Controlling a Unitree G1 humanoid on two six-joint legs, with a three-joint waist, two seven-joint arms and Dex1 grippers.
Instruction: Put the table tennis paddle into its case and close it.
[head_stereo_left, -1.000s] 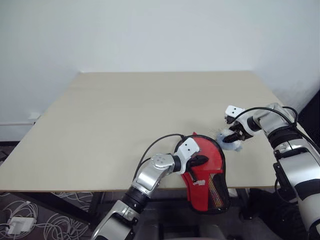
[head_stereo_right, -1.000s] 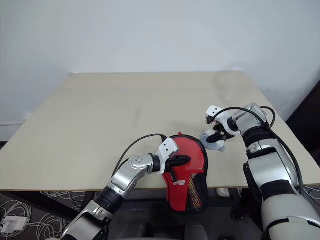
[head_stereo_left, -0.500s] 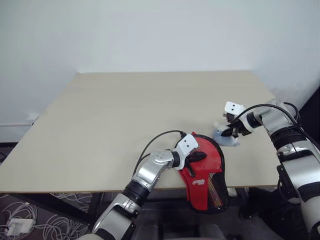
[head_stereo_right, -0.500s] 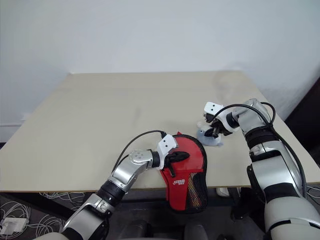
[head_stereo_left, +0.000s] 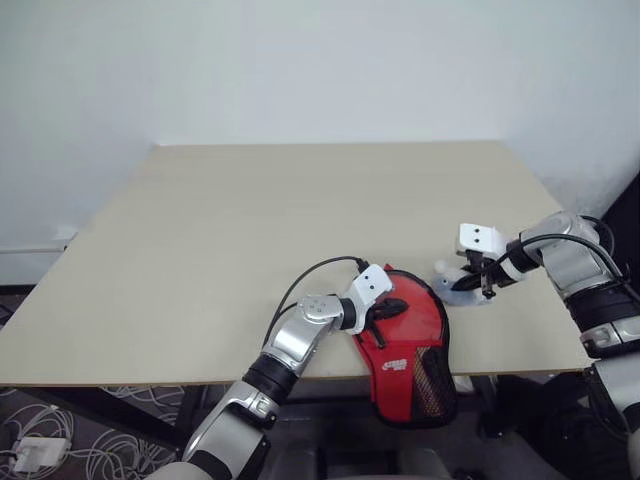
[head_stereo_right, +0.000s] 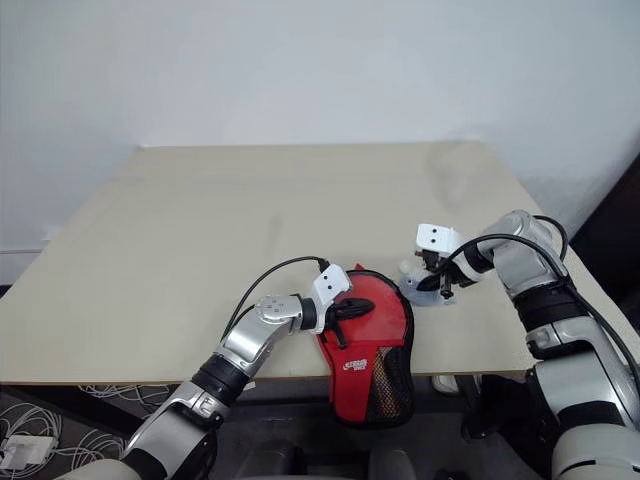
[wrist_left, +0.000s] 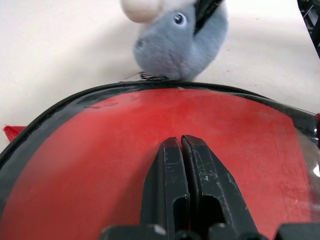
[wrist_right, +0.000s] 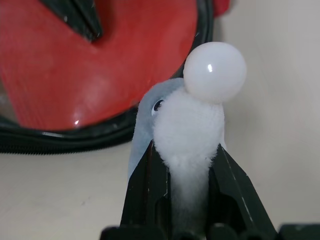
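Case (head_stereo_left: 410, 345) lies at the table's (head_stereo_left: 250, 230) near edge under the left gripper (wrist_left: 181, 142), whose fingers press together on its red face. Right gripper (wrist_right: 187, 165) clamps the grey-blue plush toy (head_stereo_left: 462, 283) just beside it; the wrist view reveals its white ball (wrist_right: 215, 72).

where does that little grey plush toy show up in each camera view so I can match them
Left eye view: plush toy near the table's right edge, held by the right gripper.
Right eye view: right of centre.
Left wrist view: upper middle, beyond the case rim.
Right wrist view: centre, pinched between the fingers.
Shared landmark: the red case beside it.
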